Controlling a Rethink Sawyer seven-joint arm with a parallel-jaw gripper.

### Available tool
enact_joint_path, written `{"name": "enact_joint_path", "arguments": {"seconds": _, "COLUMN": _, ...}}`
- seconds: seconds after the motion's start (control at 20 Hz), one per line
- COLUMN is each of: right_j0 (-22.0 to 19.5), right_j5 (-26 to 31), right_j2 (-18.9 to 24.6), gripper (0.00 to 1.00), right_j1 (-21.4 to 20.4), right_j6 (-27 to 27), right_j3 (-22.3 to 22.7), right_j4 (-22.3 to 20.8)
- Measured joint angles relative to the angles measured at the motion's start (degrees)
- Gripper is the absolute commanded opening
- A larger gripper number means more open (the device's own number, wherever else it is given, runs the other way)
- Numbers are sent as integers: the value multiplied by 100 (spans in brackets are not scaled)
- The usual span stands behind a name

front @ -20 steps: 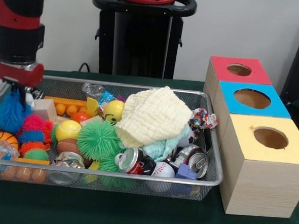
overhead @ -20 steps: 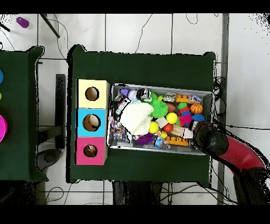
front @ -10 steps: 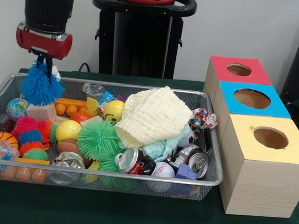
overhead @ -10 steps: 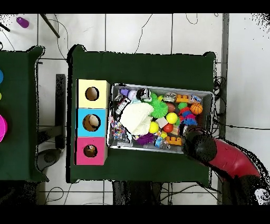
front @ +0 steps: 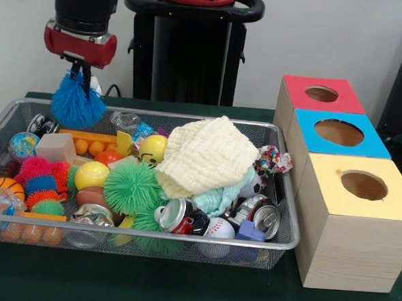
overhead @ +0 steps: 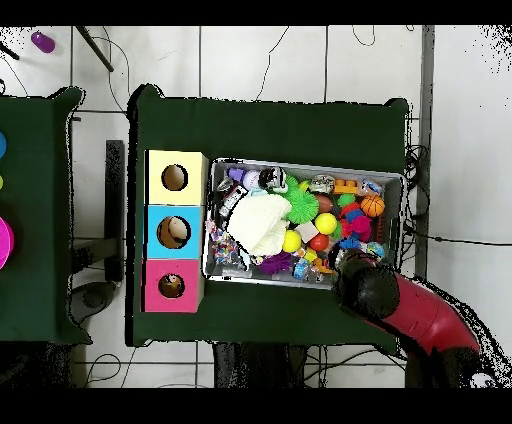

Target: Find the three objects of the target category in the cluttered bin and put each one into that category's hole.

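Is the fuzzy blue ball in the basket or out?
Out. The blue ball hangs from the gripper, lifted above the basket rim.

Pale wall (front: 317, 35), white tiled floor (overhead: 260, 60), dark green table (overhead: 270, 125).

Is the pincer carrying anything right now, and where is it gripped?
Yes: the pincer holds a blue spiky ball by its top, and the ball hangs below it above the bin's far rim.
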Motion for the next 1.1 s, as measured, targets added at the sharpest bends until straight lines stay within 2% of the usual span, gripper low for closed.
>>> {"name": "enact_joint_path", "arguments": {"seconds": 0.55, "right_j0": 454, "right_j5": -1, "right_j2": -314, "gripper": 0, "right_j1": -2, "right_j6": 0, "right_j3": 301, "right_j4": 379}}
{"name": "enact_joint_path", "arguments": {"seconds": 1.1, "right_j0": 600, "right_j5": -46, "right_j2": -454, "gripper": 0, "right_j1": 63, "right_j6": 1, "right_j3": 491, "right_j4": 635}}
